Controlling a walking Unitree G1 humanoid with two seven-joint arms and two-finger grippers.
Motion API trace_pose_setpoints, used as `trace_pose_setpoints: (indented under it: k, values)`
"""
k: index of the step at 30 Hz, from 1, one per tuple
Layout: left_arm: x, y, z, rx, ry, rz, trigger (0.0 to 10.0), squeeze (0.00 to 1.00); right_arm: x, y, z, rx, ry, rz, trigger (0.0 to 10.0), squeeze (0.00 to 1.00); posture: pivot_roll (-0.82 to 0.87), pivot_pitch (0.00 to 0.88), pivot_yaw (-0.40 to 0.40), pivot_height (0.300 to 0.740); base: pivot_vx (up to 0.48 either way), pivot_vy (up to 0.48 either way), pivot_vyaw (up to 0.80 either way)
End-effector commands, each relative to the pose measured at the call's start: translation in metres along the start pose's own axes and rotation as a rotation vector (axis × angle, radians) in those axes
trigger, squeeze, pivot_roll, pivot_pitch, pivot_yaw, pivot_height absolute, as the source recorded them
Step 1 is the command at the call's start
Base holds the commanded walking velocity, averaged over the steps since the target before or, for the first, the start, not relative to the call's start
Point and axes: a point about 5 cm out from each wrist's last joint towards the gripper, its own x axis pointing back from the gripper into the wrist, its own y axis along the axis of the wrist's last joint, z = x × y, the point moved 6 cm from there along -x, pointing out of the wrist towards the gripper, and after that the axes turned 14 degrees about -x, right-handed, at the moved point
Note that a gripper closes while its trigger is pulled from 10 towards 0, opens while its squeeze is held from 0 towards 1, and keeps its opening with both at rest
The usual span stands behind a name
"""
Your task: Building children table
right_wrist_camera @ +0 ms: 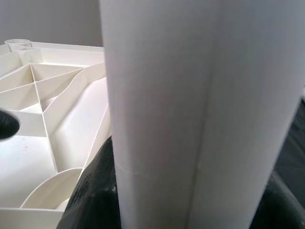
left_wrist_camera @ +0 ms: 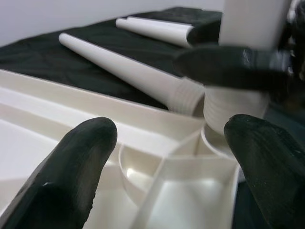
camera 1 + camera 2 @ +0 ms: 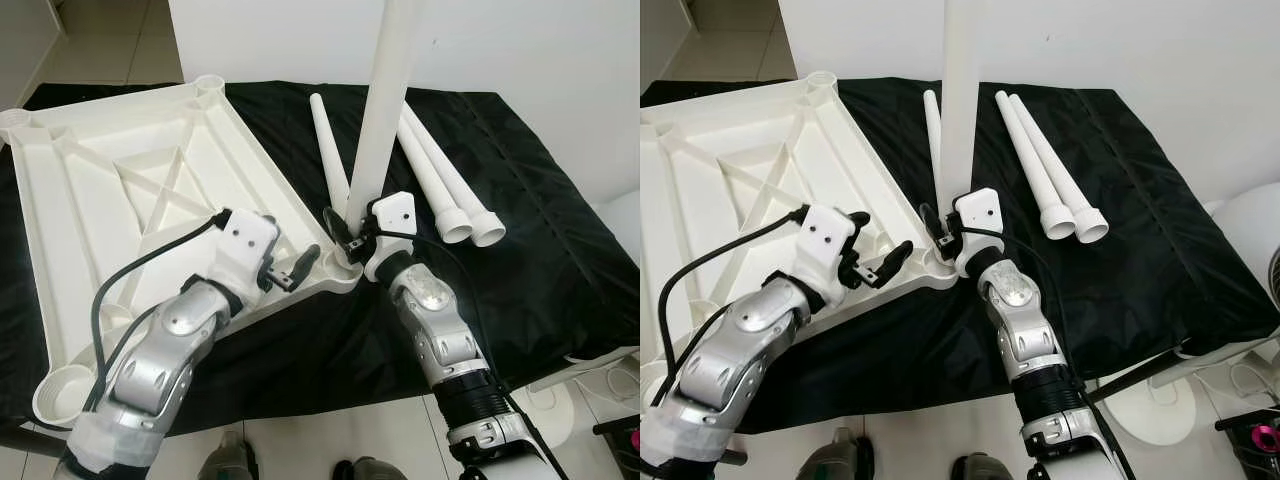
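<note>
The right tool (image 3: 349,232) clamps the base of an upright white table leg (image 3: 385,95), its black fingers closed around the tube just above the threaded end, which sits at the corner socket (image 3: 345,268) of the overturned tabletop (image 3: 130,190). The ribbed white tabletop, the largest piece, lies underside up on the black-draped desk (image 3: 520,250) to the robot's left, with round sockets at its corners. The held leg's long axis runs nearly vertical, leaning slightly away from the robot and passing out of the top of the head views; the socket lies directly under it, at the tabletop corner nearest the right arm. The left wrist view shows the threaded collar resting in or on the socket rim, though how deep it is seated cannot be told.

The left tool (image 3: 290,268) hovers just beside that same corner from the tabletop side, fingers spread with nothing between them, pointing toward the leg's base. It appears placed to steady the tabletop while the leg is turned home.

Three more legs wait on the cloth: one (image 3: 328,150) lies close behind the upright leg, its threaded end nearly touching the socket corner, and a pair (image 3: 445,185) lies side by side to the right, flared ends toward the robot, well apart from the tabletop.
</note>
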Motion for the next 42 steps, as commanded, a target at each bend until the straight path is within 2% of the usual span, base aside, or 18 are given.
trace_pose_setpoints:
  k: [1,7,10,15,20,24,28,33,42]
  values:
    - [0.004,0.001,-0.026,-0.016,-0.165,-0.015,10.0,0.00,0.004,-0.021,0.003,0.000,0.027,0.072,10.0,0.00,0.05,0.091,-0.088,0.740,0.000,0.000,0.00]
    - [0.006,-0.002,-0.034,0.000,-0.203,0.004,10.0,0.00,0.007,-0.030,0.011,0.029,0.086,0.091,10.0,0.00,0.05,0.095,-0.092,0.740,0.000,0.000,0.00]
    - [0.008,-0.003,-0.035,0.010,-0.205,0.009,10.0,0.00,0.015,-0.038,0.016,0.039,0.137,0.110,10.0,0.00,0.04,0.099,-0.091,0.740,0.000,0.000,0.00]
    - [0.008,-0.002,-0.036,0.013,-0.207,0.005,10.0,0.00,0.021,-0.042,0.015,0.040,0.147,0.116,10.0,0.00,0.04,0.101,-0.091,0.740,0.000,0.000,0.00]
    - [0.010,0.002,-0.036,0.043,-0.219,-0.005,10.0,0.00,0.030,-0.053,0.007,-0.001,0.136,0.136,10.0,0.00,0.03,0.106,-0.084,0.740,0.000,0.000,0.00]
    - [0.021,0.001,-0.048,0.063,-0.328,-0.003,10.0,0.00,0.033,-0.051,0.011,-0.019,0.172,0.106,10.0,0.00,0.03,0.111,-0.079,0.740,0.000,0.000,0.00]
    - [0.030,0.004,-0.054,0.085,-0.392,-0.014,10.0,0.00,0.035,-0.052,0.012,-0.023,0.195,0.099,10.0,0.00,0.03,0.112,-0.079,0.740,0.000,0.000,0.00]
    - [0.034,0.004,-0.052,0.092,-0.399,0.002,10.0,0.00,0.037,-0.052,0.006,-0.086,0.181,0.087,10.0,0.00,0.03,0.110,-0.080,0.740,0.000,0.000,0.00]
    - [0.032,0.006,-0.044,0.087,-0.362,0.005,10.0,0.00,0.032,-0.058,0.000,-0.097,0.130,0.095,10.0,0.00,0.04,0.103,-0.085,0.740,0.000,0.000,0.00]
